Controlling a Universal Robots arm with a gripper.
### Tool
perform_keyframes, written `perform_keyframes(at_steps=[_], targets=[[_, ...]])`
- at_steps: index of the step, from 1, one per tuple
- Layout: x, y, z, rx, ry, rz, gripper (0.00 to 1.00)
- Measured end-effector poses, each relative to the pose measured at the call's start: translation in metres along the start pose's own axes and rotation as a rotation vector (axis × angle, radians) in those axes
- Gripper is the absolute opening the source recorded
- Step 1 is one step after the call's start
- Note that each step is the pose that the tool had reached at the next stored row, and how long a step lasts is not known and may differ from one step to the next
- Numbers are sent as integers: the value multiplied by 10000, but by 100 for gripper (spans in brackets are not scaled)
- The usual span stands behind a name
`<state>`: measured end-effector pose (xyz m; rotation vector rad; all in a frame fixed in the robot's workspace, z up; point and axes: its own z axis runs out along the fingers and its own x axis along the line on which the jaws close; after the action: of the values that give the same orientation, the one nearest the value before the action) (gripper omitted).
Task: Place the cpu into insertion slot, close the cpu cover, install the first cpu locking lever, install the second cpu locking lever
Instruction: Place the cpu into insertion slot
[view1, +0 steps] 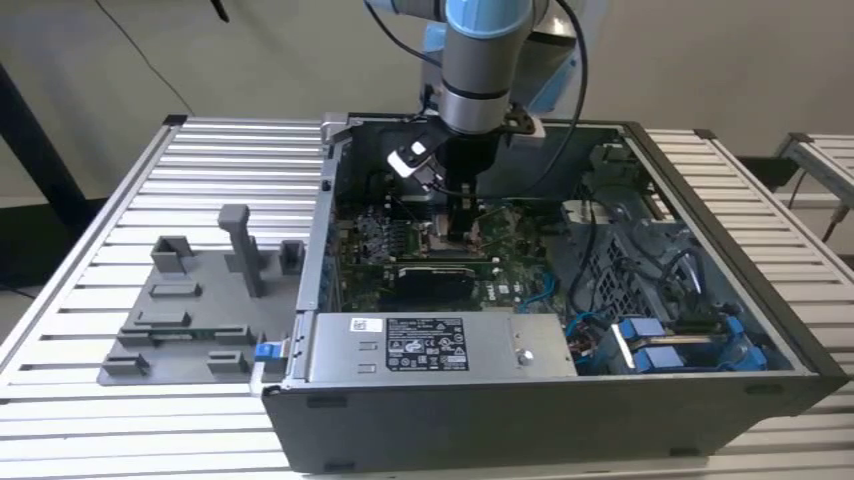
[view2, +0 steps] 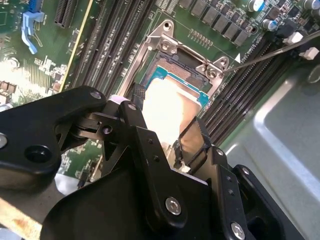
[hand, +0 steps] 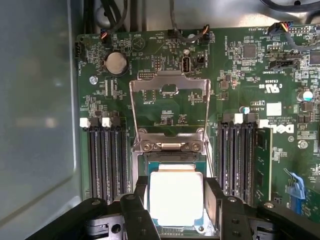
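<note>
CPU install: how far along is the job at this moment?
Done: nothing finished yet. In hand: the gripper appears shut on the cpu, holding it low over the socket; whether it is seated I cannot tell. Left: the cover stands flipped open, and both levers are yet to be latched; one thin lever juts free.

Glare has wiped out the top of the chip (hand: 176, 205) in both wrist views, leaving a white patch with no surface detail to read. The socket (hand: 172, 159) around it is half lost: in the second wrist view the gripper (view2: 165, 112) blocks its near half. In the first wrist view the black gripper body masks both flanks, and the picture's edge clips the socket's last strip. In the exterior view the socket is too small and too masked by the gripper to tell what lies in it. Above the socket, the arm (view1: 478, 60) runs off the top edge.
</note>
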<state>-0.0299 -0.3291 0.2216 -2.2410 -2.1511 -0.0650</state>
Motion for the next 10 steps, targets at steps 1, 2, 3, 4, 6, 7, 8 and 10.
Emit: perform_keyframes(at_steps=[1,2,3,4,6,7,8,10], targets=[[1,-1,14,-1,2,0,54],[1,-2,26,0,4,-1,54],[1,-3,39,0,6,-1,54],[1,-4,50,0,8,-2,54],[1,-5,69,0,12,-1,54],[0,-6,77,1,13,-1,54],[0,-6,85,0,15,-1,54],[-1,-6,101,0,14,-1,54]])
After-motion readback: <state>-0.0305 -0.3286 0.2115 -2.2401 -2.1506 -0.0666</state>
